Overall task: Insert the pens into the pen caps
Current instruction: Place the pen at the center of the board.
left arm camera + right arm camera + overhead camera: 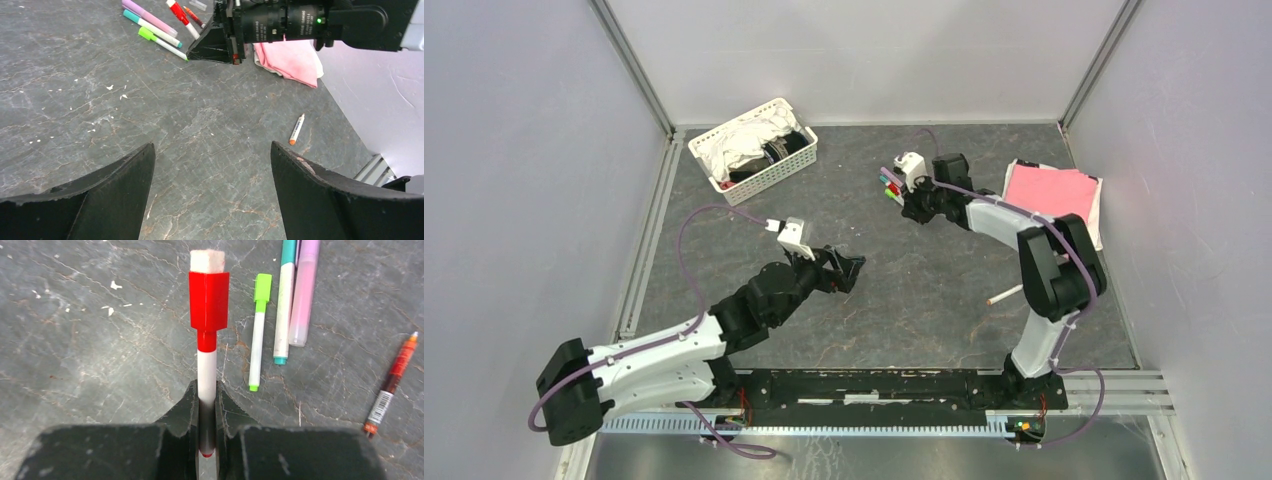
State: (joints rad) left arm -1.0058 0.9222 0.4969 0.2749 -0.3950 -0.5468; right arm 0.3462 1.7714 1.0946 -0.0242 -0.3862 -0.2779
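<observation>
My right gripper (206, 389) is shut on the white barrel of a red pen (206, 362) that wears a red cap (208, 300) with a white pad on its end. The pen is held low over the table. Beside it lie a capped green pen (258, 335), a teal pen (283, 300), a purple pen (305, 290) and a thin red-brown pen (392, 385). In the top view the right gripper (911, 203) is at this pen cluster (889, 185). An orange-tipped pen (1004, 294) lies apart, also in the left wrist view (296, 129). My left gripper (212, 145) is open and empty.
A pink cloth (1052, 195) lies at the back right, beside the right arm. A white basket (754, 150) holding cloths stands at the back left. The left gripper (856, 268) hovers over the middle of the grey table. Walls enclose the table on three sides.
</observation>
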